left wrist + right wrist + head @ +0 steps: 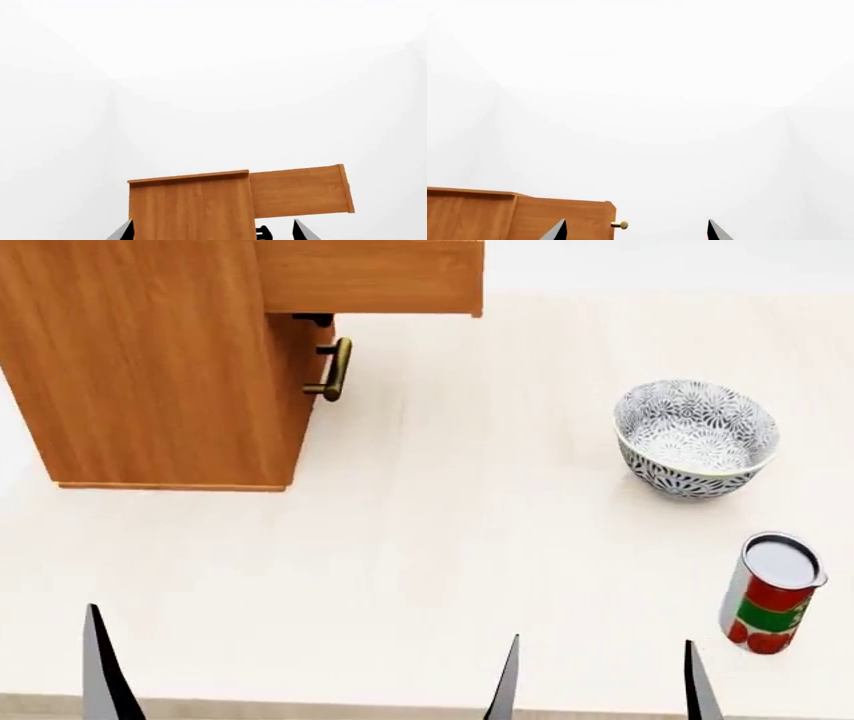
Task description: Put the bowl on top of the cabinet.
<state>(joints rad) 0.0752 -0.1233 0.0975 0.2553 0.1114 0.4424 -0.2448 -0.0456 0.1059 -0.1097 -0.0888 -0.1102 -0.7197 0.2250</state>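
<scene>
right claw (pixel 601 680) spread, empty | left claw (pixel 213 231) spread | bowl (pixel 695 438) on table | can (pixel 770 592) label unreadable

Tabletop (pixel 441 540): pale cream, faint wood-grain streaks, matte. Front edge visible near bottom of head view, thin darker strip below it. Far edge meets white backdrop beyond jaws.

Walls (pixel 267 75): plain white, featureless. Wrist views show faint vertical corner seams (pixel 112 125) and soft horizontal seam higher up. No windows visible.

Light: even, diffuse. Soft, weak shadows on tabletop, no hard highlights.

Floor: not in view.
</scene>
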